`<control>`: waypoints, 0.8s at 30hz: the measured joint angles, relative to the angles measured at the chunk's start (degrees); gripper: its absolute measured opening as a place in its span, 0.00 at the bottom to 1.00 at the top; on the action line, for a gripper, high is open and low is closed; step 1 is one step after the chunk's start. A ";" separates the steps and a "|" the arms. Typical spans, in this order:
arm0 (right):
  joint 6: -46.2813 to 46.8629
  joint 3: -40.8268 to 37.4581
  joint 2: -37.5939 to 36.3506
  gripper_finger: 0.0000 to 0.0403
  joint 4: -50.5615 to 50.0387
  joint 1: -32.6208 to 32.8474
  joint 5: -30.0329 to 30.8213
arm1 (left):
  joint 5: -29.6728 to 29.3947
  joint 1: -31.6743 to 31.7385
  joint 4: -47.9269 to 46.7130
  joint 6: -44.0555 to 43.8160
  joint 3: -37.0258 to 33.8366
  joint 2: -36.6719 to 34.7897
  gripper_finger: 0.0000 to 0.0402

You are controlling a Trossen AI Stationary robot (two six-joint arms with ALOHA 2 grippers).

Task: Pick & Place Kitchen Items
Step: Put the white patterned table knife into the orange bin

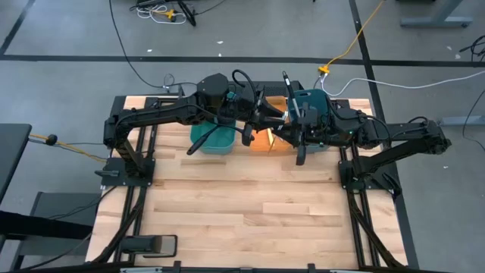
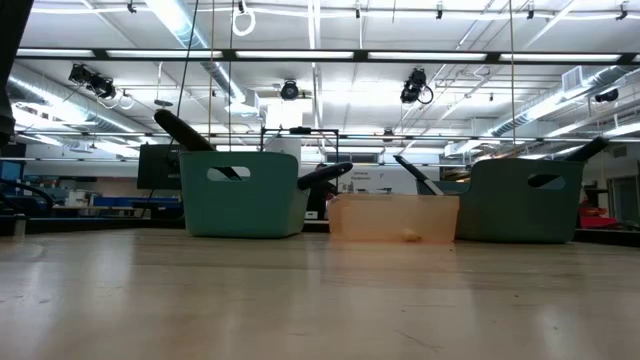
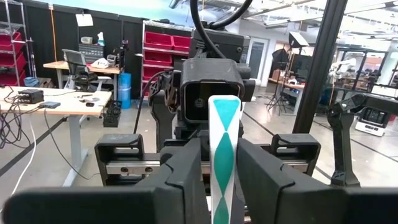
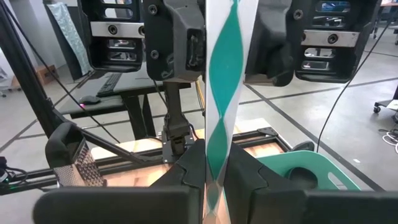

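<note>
Handoff above the orange tray (image 1: pixel 261 141) at the table's far edge: right gripper (image 4: pixel 214 180) pinches the teal-and-white utensil (image 4: pixel 222 93), so left gripper (image 3: pixel 217 180), loosely straddling it, should back away straight.

Bright, even light comes from ceiling strips (image 2: pixel 330 55) that glare white in the low view — the bins (image 2: pixel 245 193) stand backlit and dim. The table (image 1: pixel 250 205) is evenly lit from above, shadows soft. In both wrist views the near fingers (image 3: pixel 180 180) blur — the room beyond stays sharp.
</note>
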 joint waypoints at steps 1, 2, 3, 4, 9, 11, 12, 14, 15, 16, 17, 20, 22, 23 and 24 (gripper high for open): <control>0.02 0.00 0.00 0.09 0.00 0.00 0.00 | 0.00 0.00 -0.01 0.00 0.00 0.00 0.28; 0.02 0.00 0.00 0.09 0.00 0.00 0.00 | -0.07 -0.02 -0.01 0.00 0.00 0.00 0.29; 0.04 0.00 0.00 0.09 0.00 0.00 0.00 | -0.31 -0.02 -0.03 -0.01 0.00 0.00 0.30; 0.04 0.00 0.00 0.09 0.00 0.00 0.00 | -0.66 -0.02 -0.06 -0.17 0.00 0.00 0.31; 0.10 0.00 0.00 0.09 -0.02 0.00 0.22 | -2.41 -0.02 -0.36 -0.44 0.00 0.00 0.39; 0.10 0.00 0.00 0.09 -0.02 0.00 0.20 | -2.98 -0.04 -0.91 -0.47 0.00 0.00 0.42; 0.10 0.00 0.00 0.09 -0.04 0.00 0.22 | -3.09 -0.04 -1.27 -0.85 0.00 0.00 0.44; 0.09 0.00 0.00 0.09 -0.04 0.00 0.22 | -3.92 -0.04 -1.97 -1.31 0.00 0.00 0.47; 0.11 0.00 0.00 0.09 -0.04 0.00 0.24 | -4.33 -0.04 -2.21 -1.29 0.00 0.00 0.48; 0.11 0.00 0.00 0.09 -0.07 0.00 0.28 | -4.63 -0.04 -2.56 -1.28 0.02 0.00 0.50; 0.11 0.00 0.00 0.09 -0.08 0.00 0.30 | -4.94 -0.04 -2.85 -1.29 0.02 0.00 0.51; 0.08 0.00 0.00 0.10 -0.06 0.00 0.28 | -5.35 -0.05 -3.18 -1.46 0.02 0.00 0.55; 0.04 0.00 0.00 0.10 -0.02 0.00 0.26 | -5.40 -0.04 -3.19 -1.49 0.02 0.00 0.57; -0.09 0.00 -0.02 0.10 -0.02 0.00 0.24 | -5.40 -0.04 -3.20 -1.49 0.02 0.00 0.58; -0.09 0.00 -0.02 0.10 -0.02 0.00 0.22 | -5.40 -0.04 -3.20 -1.51 0.02 0.00 0.59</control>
